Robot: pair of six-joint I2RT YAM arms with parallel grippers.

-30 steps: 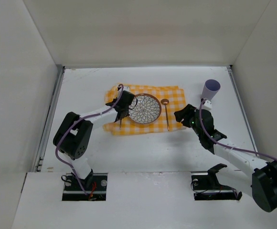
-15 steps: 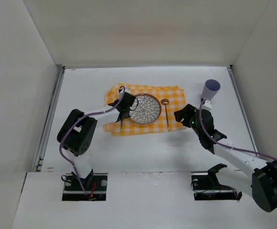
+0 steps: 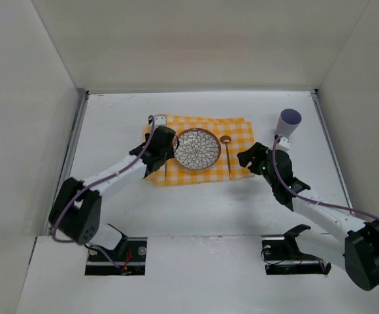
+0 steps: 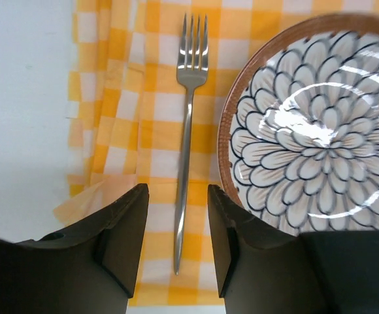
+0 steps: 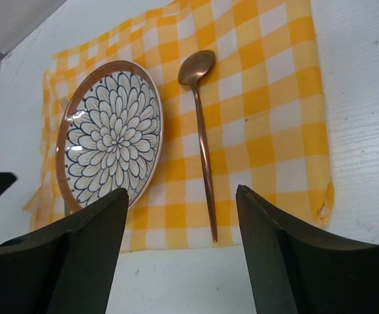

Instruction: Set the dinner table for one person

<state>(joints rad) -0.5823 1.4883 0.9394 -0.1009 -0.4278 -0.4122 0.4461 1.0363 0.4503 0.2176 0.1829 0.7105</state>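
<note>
On the white dinner table (image 3: pixel 209 209) lies a yellow checked cloth (image 3: pixel 238 131) with a flower-patterned plate (image 3: pixel 198 148) in its middle. A silver fork (image 4: pixel 186 150) lies flat on the cloth left of the plate (image 4: pixel 313 144), tines pointing away. My left gripper (image 4: pixel 176 196) hovers over the fork's handle end, open, its jaws apart from the handle on both sides. A copper spoon (image 5: pixel 202 131) lies right of the plate (image 5: pixel 111 137). My right gripper (image 5: pixel 181 193) stands open and empty near the spoon's handle end, above the cloth's right edge.
A lavender cup (image 3: pixel 289 122) stands on the table to the right of the cloth, beyond my right gripper (image 3: pixel 247 159). Grey rails run along the table's left and right edges, with white walls around. My left gripper (image 3: pixel 155 149) is over the cloth's left part.
My left gripper has opened, let go of the fork and risen a little above the handle; its arm has swung left. The right arm has stayed put.
</note>
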